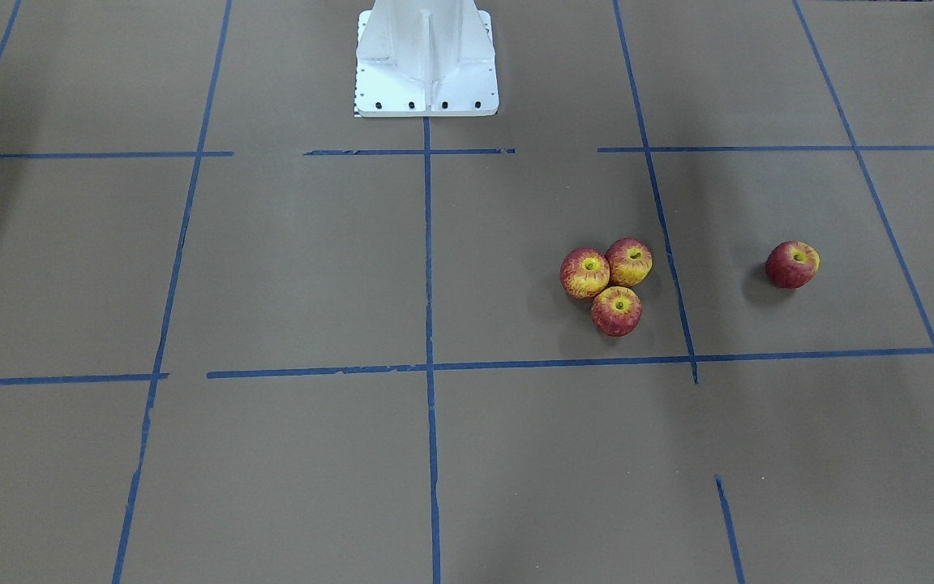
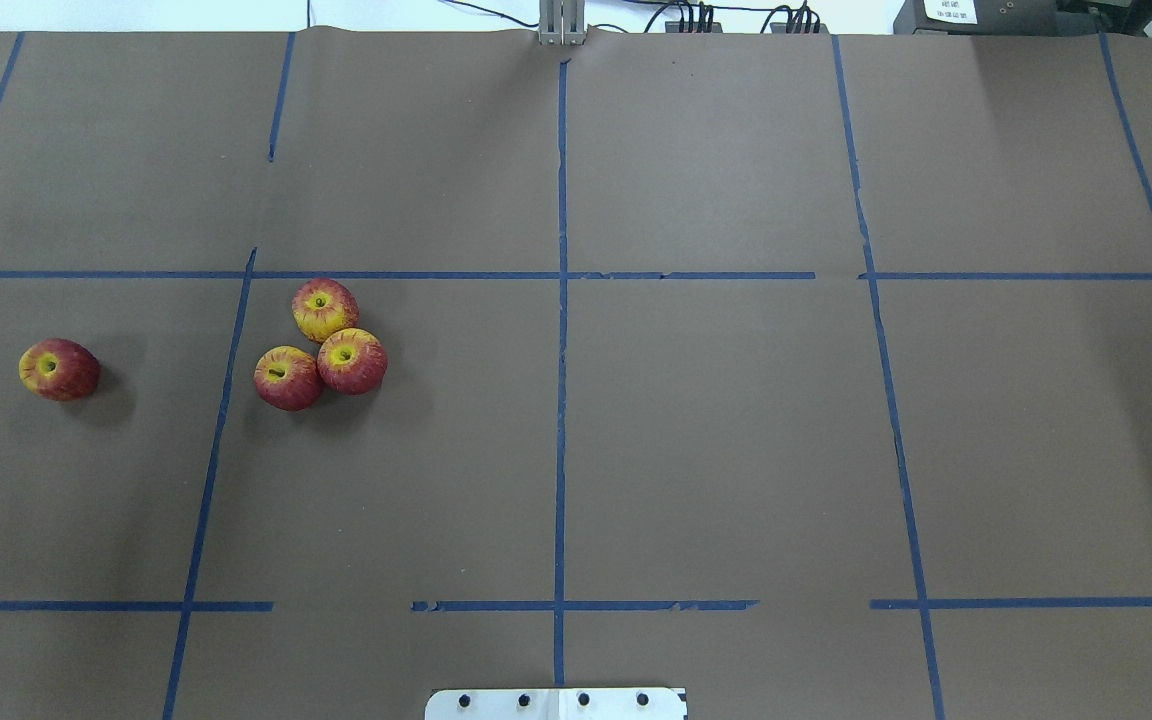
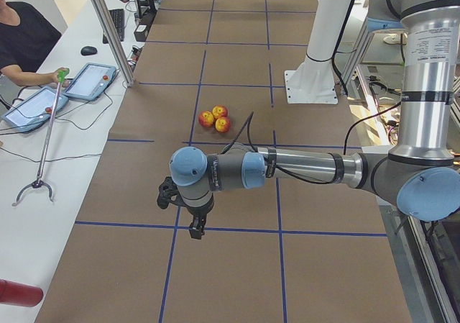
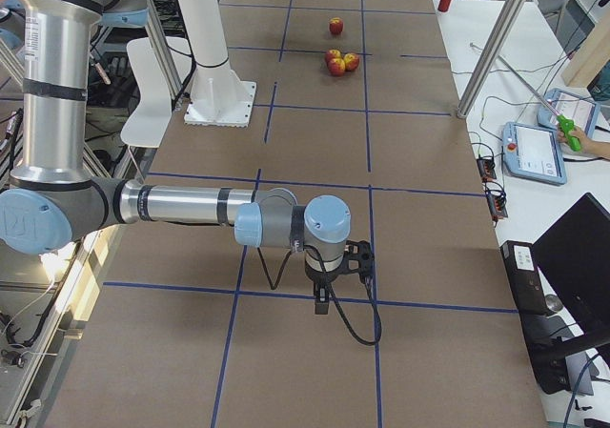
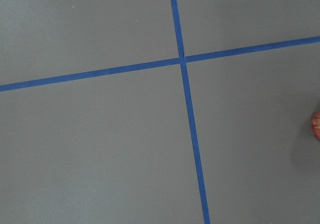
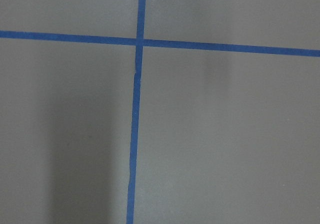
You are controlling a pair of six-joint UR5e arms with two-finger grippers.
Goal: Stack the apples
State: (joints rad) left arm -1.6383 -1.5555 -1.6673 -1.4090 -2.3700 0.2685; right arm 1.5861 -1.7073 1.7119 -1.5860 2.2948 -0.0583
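Note:
Three apples lie touching in a cluster on the brown table: one [image 1: 584, 272], one [image 1: 629, 261] and one [image 1: 616, 311]. They also show in the overhead view [image 2: 325, 309], [image 2: 288, 378], [image 2: 352, 360]. A darker, mostly red apple [image 1: 791, 264] [image 2: 59, 369] lies alone farther toward the robot's left. Its edge [image 5: 316, 125] shows in the left wrist view. My left gripper [image 3: 194, 229] hangs above the table near its left end and shows only in the exterior left view. My right gripper [image 4: 322, 302] hangs near the table's right end, far from the apples. I cannot tell whether either is open or shut.
The white robot base [image 1: 426, 57] stands at the table's robot side. Blue tape lines [image 2: 560, 400] grid the brown paper. An operator [image 3: 21, 39] sits at a side desk with tablets [image 3: 90, 80] and a grabber stick [image 3: 44, 139].

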